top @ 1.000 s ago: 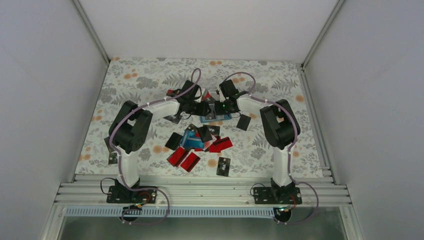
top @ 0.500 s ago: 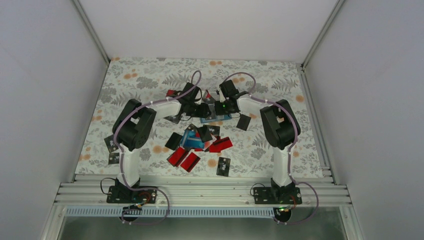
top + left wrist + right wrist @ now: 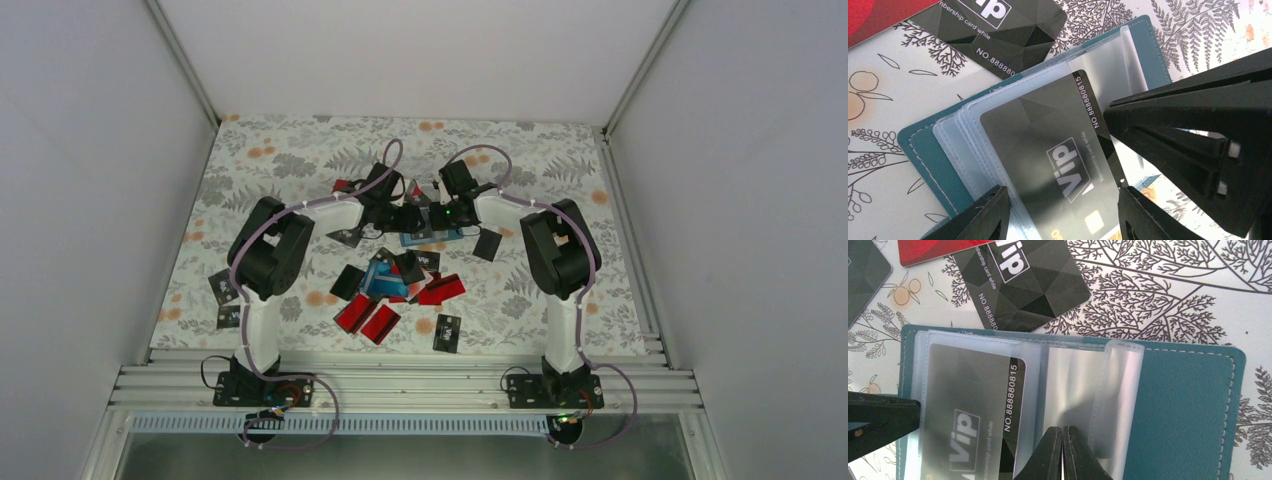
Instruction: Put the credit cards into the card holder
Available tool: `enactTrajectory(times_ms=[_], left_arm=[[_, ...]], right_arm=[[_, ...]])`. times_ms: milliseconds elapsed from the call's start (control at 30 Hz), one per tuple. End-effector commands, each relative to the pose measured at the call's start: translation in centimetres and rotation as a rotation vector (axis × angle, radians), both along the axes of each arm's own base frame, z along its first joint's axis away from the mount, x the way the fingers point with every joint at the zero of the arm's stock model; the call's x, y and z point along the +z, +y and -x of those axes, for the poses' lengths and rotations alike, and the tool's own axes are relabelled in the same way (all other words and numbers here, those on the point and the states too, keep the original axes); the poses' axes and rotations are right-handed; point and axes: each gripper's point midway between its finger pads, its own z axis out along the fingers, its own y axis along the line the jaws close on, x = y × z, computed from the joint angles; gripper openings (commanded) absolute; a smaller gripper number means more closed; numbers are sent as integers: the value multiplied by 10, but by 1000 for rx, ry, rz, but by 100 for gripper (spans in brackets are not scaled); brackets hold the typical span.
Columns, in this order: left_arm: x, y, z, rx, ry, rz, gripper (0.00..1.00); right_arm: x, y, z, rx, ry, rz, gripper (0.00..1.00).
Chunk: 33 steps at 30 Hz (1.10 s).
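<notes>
Right gripper (image 3: pixel 1062 434) tips are pressing together on card holder (image 3: pixel 1188 405) sleeve. Left wrist view alone is showing left gripper (image 3: pixel 1064 191) straddling black card (image 3: pixel 1043 145) — grip unclear.

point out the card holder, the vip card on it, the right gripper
card holder (image 3: pixel 1188 405), right wrist view, teal cover
vip card (image 3: pixel 1048 155), left wrist view, card face
right gripper (image 3: pixel 1062 436), right wrist view, fingertips

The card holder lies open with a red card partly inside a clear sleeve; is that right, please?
Not quite: the card partly inside a clear sleeve of the open card holder is black, not red; the left wrist view shows it.
</notes>
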Motion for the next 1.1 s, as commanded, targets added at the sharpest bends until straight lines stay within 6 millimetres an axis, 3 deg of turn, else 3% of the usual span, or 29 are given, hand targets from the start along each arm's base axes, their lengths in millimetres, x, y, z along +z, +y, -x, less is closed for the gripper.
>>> enactTrajectory(times_ms=[0, 133, 367, 800, 1067], left_arm=[[3, -9, -3, -11, 3, 38, 57], [6, -15, -3, -21, 10, 65, 63], [-11, -13, 1, 15, 98, 75, 69], [29, -26, -5, -24, 25, 155, 70], [29, -23, -8, -9, 29, 117, 65]], right_arm=[[-24, -10, 30, 6, 115, 46, 4], [-25, -10, 32, 8, 119, 44, 4], [-24, -9, 31, 10, 117, 41, 4], [-24, -8, 31, 11, 117, 35, 4], [-23, -10, 30, 5, 114, 42, 4]])
